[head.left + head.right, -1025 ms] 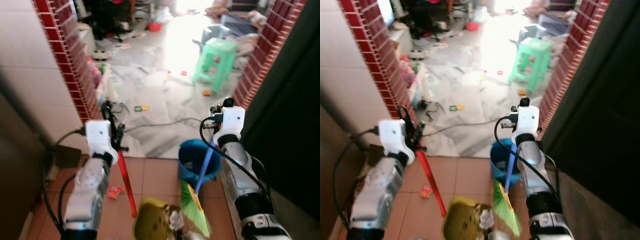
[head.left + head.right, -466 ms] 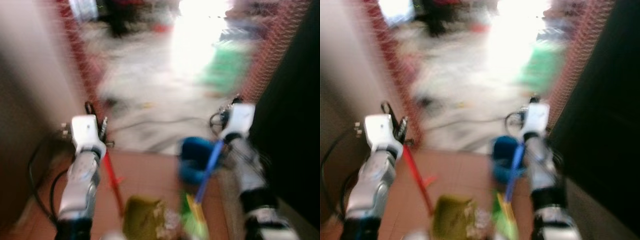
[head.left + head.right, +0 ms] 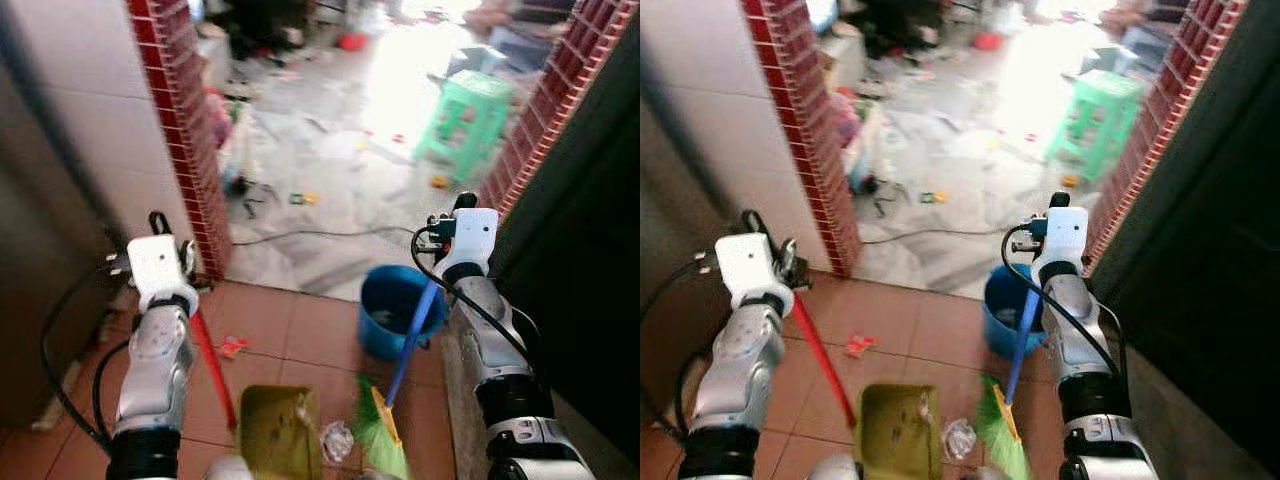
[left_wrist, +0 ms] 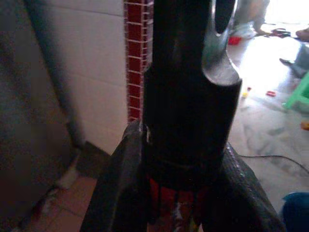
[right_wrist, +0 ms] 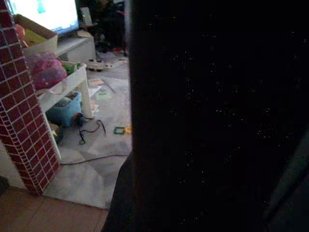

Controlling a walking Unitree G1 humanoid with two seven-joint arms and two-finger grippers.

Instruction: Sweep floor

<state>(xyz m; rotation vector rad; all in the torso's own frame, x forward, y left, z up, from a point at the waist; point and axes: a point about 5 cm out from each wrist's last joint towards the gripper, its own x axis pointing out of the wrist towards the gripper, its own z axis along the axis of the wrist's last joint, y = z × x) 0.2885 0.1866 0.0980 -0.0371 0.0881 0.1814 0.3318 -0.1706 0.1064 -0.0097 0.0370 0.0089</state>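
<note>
Left gripper: your left gripper sits at about 9 o'clock in the head view, clamped round the dark top end of the red dustpan handle. In the left wrist view the two black fingers press on either side of that handle, so you are gripping it.

Dustpan: the yellow-green dustpan rests on the terracotta tiles at 6 o'clock, with its red handle slanting up toward 9 o'clock into your left gripper.

Right gripper: your right gripper is at about 3 o'clock, at the top of the blue broom handle. You cannot tell how far its fingers are apart; the right wrist view is dark over its right-hand part with something close before the lens.

Broom: the blue handle runs down from your right gripper to green bristles at 6 o'clock, just beside the dustpan.

Debris: a crumpled pale scrap lies between the dustpan and the bristles. A small red scrap lies on the tiles toward 8 o'clock.

Bucket: a blue bucket stands on the tiles just right of centre, behind the broom handle.

Surroundings: a red brick-tile wall edge stands at 11 o'clock. A green stool stands at 1 o'clock on the pale littered floor beyond. A dark cable lies across that floor.
</note>
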